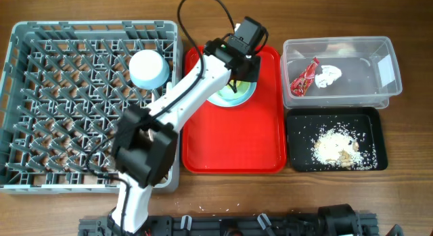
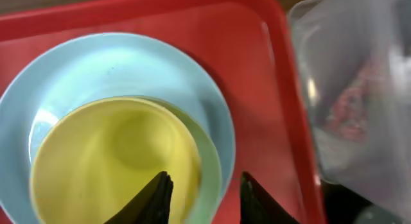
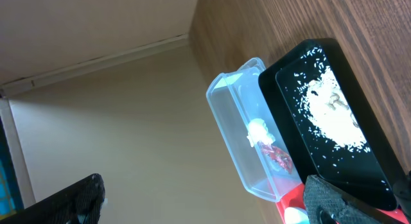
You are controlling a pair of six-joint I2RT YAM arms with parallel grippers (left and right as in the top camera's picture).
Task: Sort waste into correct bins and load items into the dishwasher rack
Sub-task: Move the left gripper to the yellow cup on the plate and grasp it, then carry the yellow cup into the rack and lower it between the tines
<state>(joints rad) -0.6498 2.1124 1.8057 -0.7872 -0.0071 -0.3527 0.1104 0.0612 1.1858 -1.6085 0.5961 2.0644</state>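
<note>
The left claw (image 2: 202,199) hangs over the stack at the back of the flat red plastic tray (image 1: 233,138), its two dark fingers (image 2: 156,197) parted a moderate way. One finger sits over the inside of the round yellow cup (image 2: 112,156) and the other outside the rim of the pale green bowl (image 2: 213,165) that the cup stands in, so the near-side rims of both lie in the gap. Whether either finger touches a rim cannot be told. The bowl rests on the round light blue plate (image 2: 122,63), which lies on the red tray.

Left of the red tray stands the large square grey plastic crate (image 1: 74,114) with a lattice floor and upright pegs. A small light blue bowl (image 1: 149,69) sits upside down in the crate's corner nearest the tray's back.

Right of the red tray, toward the back, is the clear rectangular plastic tub (image 1: 362,50), holding a small red snack wrapper (image 1: 304,78) and a crumpled white tissue (image 1: 329,76) side by side. Just in front of the tub lies the shallow black rectangular tray (image 1: 301,124), with whitish rice-like food scraps (image 1: 336,148) heaped in it.

The right claw (image 3: 202,185) is spread wide, holds nothing, and sits well away from the red tray, above the brown wooden surface (image 1: 406,195).
</note>
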